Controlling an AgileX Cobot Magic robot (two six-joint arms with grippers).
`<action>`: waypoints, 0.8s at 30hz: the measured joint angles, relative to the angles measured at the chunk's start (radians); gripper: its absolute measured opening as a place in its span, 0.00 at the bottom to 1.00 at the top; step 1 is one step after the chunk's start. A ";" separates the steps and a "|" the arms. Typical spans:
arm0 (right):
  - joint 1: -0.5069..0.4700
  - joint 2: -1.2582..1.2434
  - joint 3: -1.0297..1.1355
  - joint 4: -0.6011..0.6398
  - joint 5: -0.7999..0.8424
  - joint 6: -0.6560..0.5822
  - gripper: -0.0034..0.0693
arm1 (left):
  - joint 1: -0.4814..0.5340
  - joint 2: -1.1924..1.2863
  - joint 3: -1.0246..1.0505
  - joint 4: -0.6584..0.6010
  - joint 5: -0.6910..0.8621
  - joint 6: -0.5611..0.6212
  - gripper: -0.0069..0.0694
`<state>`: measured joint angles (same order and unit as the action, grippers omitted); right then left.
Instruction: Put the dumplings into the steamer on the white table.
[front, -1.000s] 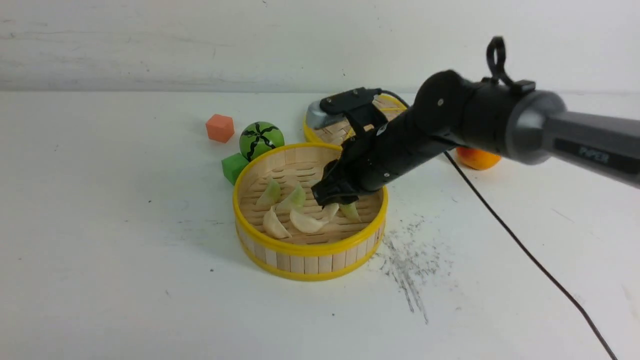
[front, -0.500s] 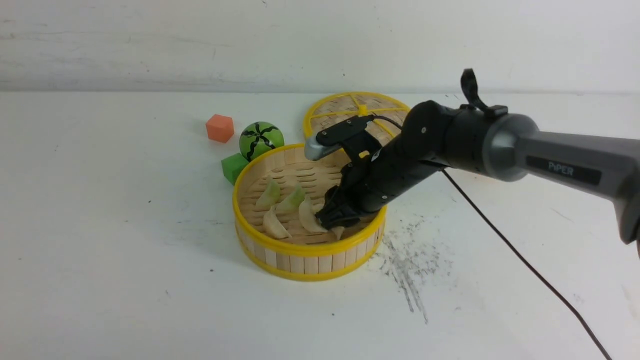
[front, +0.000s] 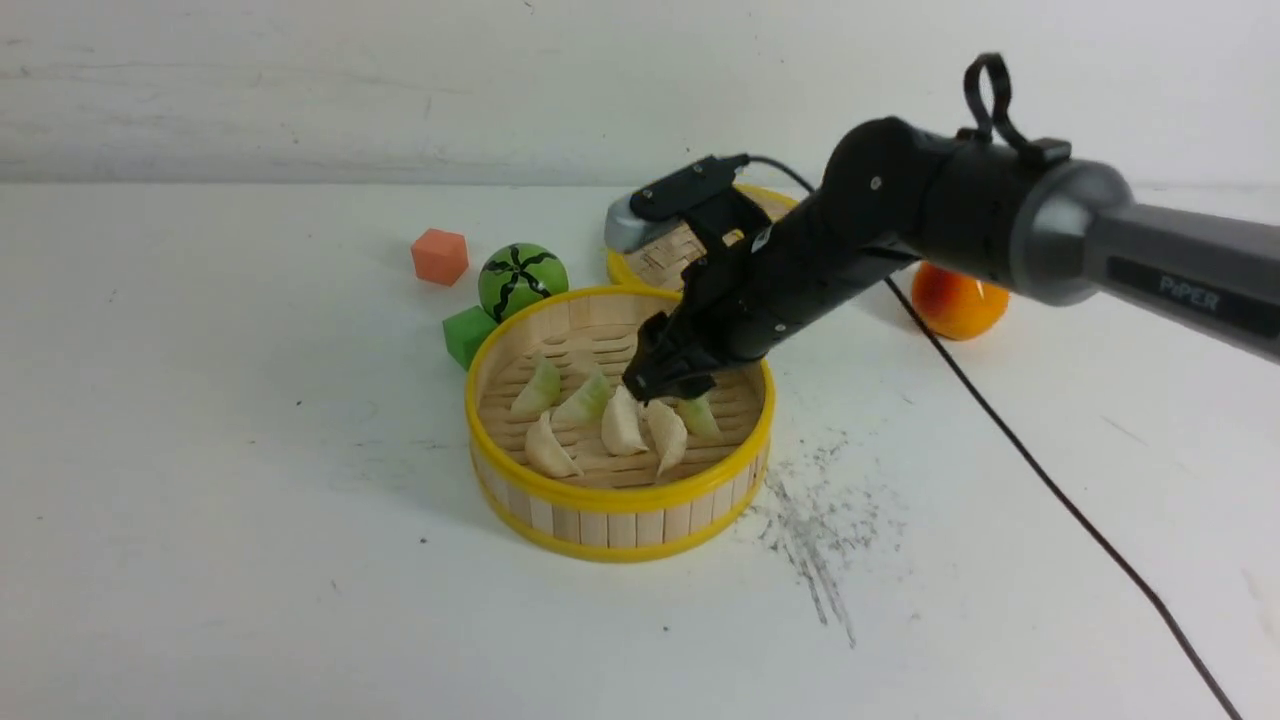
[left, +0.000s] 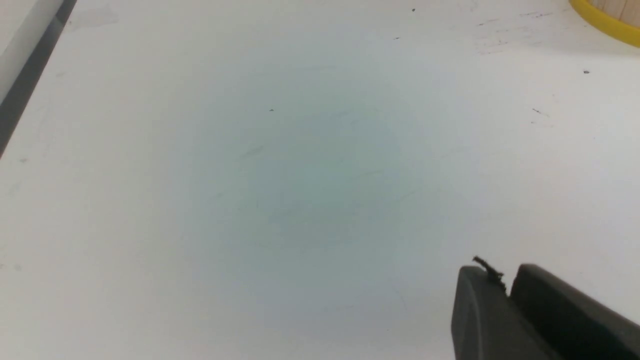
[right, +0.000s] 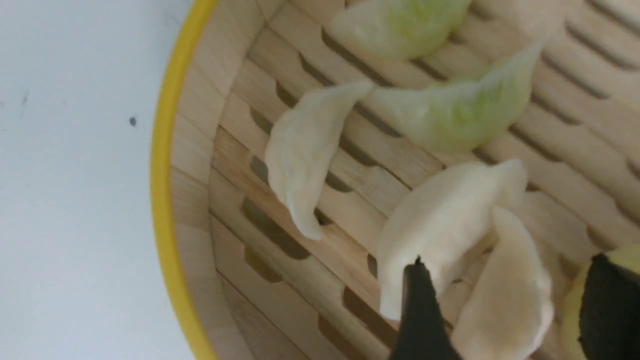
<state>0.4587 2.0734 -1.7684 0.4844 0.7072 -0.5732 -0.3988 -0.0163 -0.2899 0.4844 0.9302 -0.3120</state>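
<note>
- The right hand (front: 668, 388) is hovering inside the steamer (front: 620, 500), right of centre, just above two white dumplings (front: 622, 422). Its fingers (right: 420, 320) are standing apart and gripping nothing, and one white dumpling is lying under the gap.
- The left hand (left: 507, 287) is hanging low over bare worktop (left: 300, 175), well left of the steamer. Its fingers are lying almost together with nothing between them.
- The steamer is sitting mid-worktop. It is round and shallow, with a slatted bamboo floor, an upright wooden slat wall and glossy yellow rims.
- The dumplings are showing as smooth, pleated crescents, all lying on the steamer floor.
- There are six dumplings, three pale green and three cream-white.
- One woven, yellow-rimmed lid (front: 660, 262) is lying flat just beyond the steamer, half hidden by the arm.
- An orange cube (front: 439, 256), a green cube (front: 466, 335) and one striped green ball (front: 522, 280) are sitting at the steamer's far left.
- One orange fruit (front: 955, 300) is sitting far right.
</note>
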 joint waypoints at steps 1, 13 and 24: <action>0.000 -0.007 -0.009 -0.013 0.004 0.000 0.62 | 0.000 0.000 0.000 0.000 0.000 0.000 0.20; 0.000 -0.011 -0.023 -0.163 0.019 0.138 0.46 | 0.000 0.000 0.000 0.000 -0.001 0.000 0.21; 0.005 0.061 -0.023 -0.150 -0.123 0.217 0.09 | 0.000 0.000 0.000 0.000 -0.001 0.000 0.21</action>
<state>0.4640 2.1344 -1.7915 0.3340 0.5839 -0.3558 -0.3988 -0.0163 -0.2899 0.4844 0.9290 -0.3120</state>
